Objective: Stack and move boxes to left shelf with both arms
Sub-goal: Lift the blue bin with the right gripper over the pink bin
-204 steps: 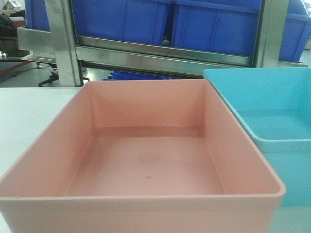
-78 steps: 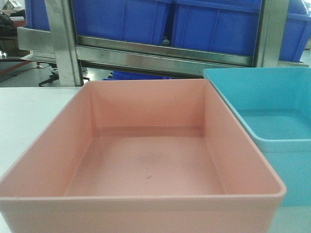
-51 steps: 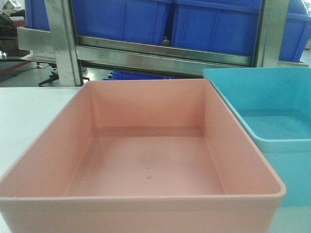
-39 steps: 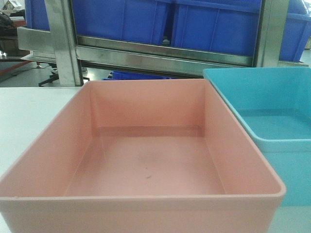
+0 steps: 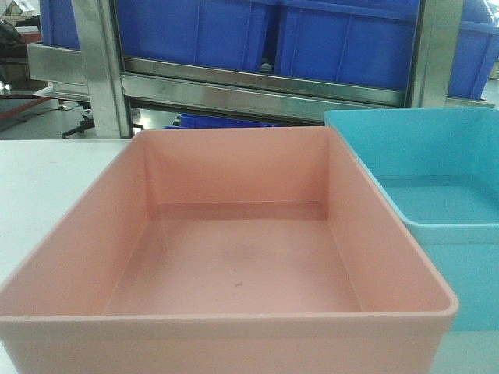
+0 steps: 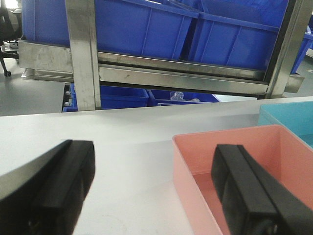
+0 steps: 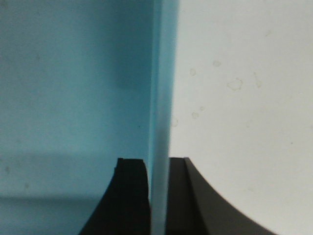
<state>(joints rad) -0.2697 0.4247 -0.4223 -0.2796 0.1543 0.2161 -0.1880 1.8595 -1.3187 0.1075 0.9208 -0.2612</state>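
Stacking step, by my reading: the two tubs sit side by side on the white table (image 5: 47, 179), not yet nested. Right pincer (image 7: 157, 164) is nearly closed, its two dark fingers (image 7: 129, 196) pinching the thin upright wall of the sky-blue tub (image 7: 73, 98). The tub's inside is to the pincer's left and bare table to its right, so the wall runs straight ahead from between the jaws. Left pincer (image 6: 154, 161) is spread wide and holds nothing. The far left corner of the pink tub (image 6: 234, 139) lies ahead and to its right, with one finger showing over the tub's inside and the other over bare table. The jaws seem to straddle that side wall, but I cannot tell whether they are down at rim level. In the front view the pink tub (image 5: 234, 167) is centre and the blue tub (image 5: 437, 202) just beside it. Next move likely calls for lifting the blue tub clear of the pink rim, keeping it level on a one-wall grip, then lowering it squarely inside. Steel rack (image 5: 257, 93) with dark blue bins (image 5: 195, 31) stands beyond both pincers; whether it is the target shelf, unclear.
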